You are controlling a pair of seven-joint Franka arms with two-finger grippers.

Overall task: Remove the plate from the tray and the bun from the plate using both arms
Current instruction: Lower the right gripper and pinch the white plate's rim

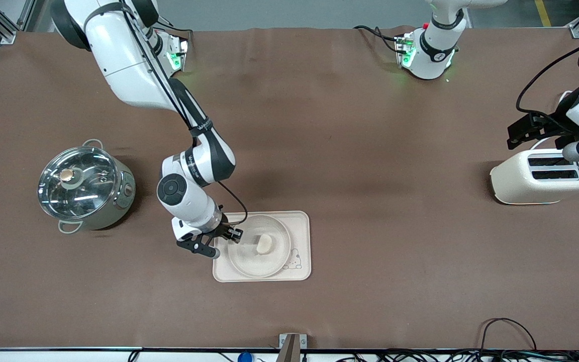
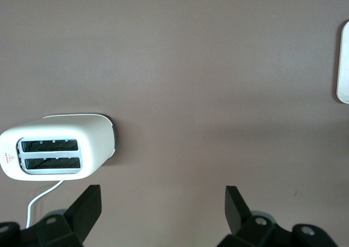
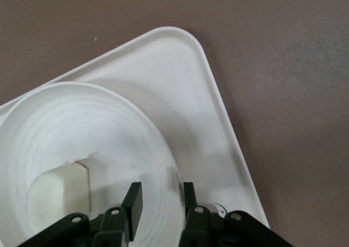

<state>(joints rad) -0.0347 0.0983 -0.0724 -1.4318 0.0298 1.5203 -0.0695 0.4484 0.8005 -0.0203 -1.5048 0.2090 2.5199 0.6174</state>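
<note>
The round cream-white plate [image 1: 259, 262] lies in the rectangular cream tray [image 1: 302, 221]. The small pale bun [image 1: 265, 244] rests on the plate. My right gripper [image 1: 233, 237] is at the plate's rim, on the side toward the right arm's end of the table. In the right wrist view, my right gripper [image 3: 162, 195] is closing on the plate [image 3: 82, 116], one finger inside the rim and one outside. The bun [image 3: 60, 187] lies just inside. My left gripper [image 1: 513, 136] waits open and empty in the air beside the toaster. The left wrist view shows its jaws [image 2: 163, 198] wide apart over bare table.
A cream toaster [image 1: 541, 176] stands at the left arm's end of the table and shows in the left wrist view [image 2: 54, 149]. A steel pot with a glass lid [image 1: 86, 188] stands at the right arm's end. The tray's edge [image 2: 343, 61] shows in the left wrist view.
</note>
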